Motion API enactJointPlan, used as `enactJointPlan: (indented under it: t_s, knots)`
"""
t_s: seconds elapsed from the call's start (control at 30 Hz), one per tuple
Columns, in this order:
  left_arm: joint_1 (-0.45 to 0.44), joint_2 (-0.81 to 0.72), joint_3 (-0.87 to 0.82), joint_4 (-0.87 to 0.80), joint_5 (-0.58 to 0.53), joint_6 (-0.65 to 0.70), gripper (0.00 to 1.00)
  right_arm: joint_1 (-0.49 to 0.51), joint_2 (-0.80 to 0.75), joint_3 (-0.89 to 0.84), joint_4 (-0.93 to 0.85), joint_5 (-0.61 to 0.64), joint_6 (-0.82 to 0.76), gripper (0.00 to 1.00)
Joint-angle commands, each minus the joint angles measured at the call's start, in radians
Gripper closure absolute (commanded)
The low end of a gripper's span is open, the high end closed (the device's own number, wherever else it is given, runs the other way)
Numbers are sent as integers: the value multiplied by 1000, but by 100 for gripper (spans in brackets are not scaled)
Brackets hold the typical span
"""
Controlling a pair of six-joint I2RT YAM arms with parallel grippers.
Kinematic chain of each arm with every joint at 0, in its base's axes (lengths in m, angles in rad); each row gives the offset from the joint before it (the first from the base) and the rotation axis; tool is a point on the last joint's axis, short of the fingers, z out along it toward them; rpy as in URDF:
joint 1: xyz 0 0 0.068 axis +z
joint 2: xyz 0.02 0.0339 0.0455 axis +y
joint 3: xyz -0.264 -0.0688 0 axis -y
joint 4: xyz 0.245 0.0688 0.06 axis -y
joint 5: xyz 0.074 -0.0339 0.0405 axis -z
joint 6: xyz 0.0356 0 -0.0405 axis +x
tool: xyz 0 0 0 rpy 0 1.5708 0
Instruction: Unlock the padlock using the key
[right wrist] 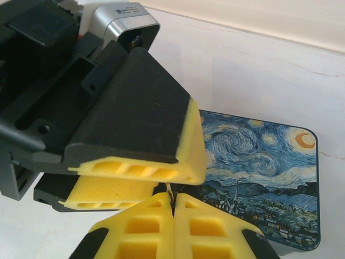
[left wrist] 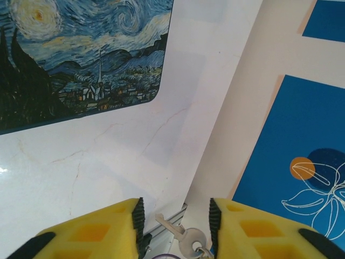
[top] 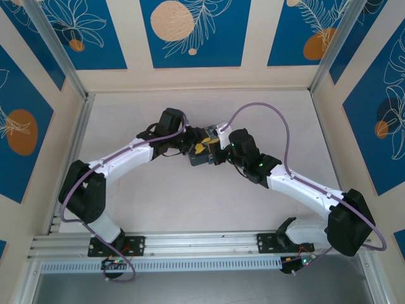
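The small grey metal key (left wrist: 179, 234) hangs on a ring between the wide-apart yellow fingers of my open left gripper (left wrist: 176, 208), touching neither pad. My right gripper (right wrist: 173, 198) is shut on a thin metal sliver (right wrist: 170, 190) that pokes up between the left gripper's fingers (right wrist: 188, 140); it looks like the key seen edge-on. In the top view the left gripper (top: 196, 145) and right gripper (top: 217, 151) meet over the swirl-painted box (top: 201, 158). The padlock is hidden.
The blue-and-yellow painted box (right wrist: 259, 172) lies flat on the white table (left wrist: 108, 162), beneath both grippers (left wrist: 81, 54). Walls with blue panels (left wrist: 302, 162) close in the table, and an aluminium rail runs along its near edge (top: 202, 244).
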Motion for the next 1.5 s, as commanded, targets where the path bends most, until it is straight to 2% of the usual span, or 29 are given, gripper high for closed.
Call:
enactJointPlan:
  t_s: [0.0, 0.23, 0.4, 0.5, 0.57, 0.63, 0.67, 0.7, 0.87, 0.97, 1.07, 1.2, 1.33, 1.47]
  knots:
    - [1, -23, 16, -2, -12, -6, 66, 20, 13, 42, 15, 59, -46, 100]
    - [1, -23, 14, -2, -13, -6, 76, 26, 36, 55, 9, 73, -56, 100]
    - [1, -22, 12, -5, -14, -3, 89, 26, 50, 58, 11, 80, -53, 100]
    - [1, -22, 13, -12, -14, 5, 100, 26, 57, 62, 10, 84, -46, 100]
    - [1, -19, 16, -25, -19, 24, 100, 25, 54, 68, -4, 85, -33, 100]
    - [3, -15, 18, -30, -30, 54, 100, 12, 38, 72, -33, 74, 2, 83]
    - [3, -9, 22, -31, -36, 85, 100, -3, 18, 64, -44, 54, 30, 73]
    - [4, 1, 33, -37, -42, 125, 100, -25, -11, 55, -58, 24, 69, 67]
    - [2, 31, 76, -68, -97, 322, 100, -194, -139, -27, -70, -209, 328, 55]
    - [-5, 29, 80, -85, -162, 376, 100, -276, -160, -72, -37, -328, 495, 48]
    - [-6, 15, 56, -37, -202, 402, 100, -329, -138, -104, 42, -455, 656, 47]
    - [-5, 22, 50, 70, -178, 465, 100, -378, -77, -185, 303, -612, 889, 47]
    - [-5, 37, -3, 314, -104, 465, 100, -384, -28, -216, 474, -644, 1018, 48]
    - [-5, 60, -48, 523, -77, 426, 100, -388, 9, -220, 588, -642, 1098, 48]
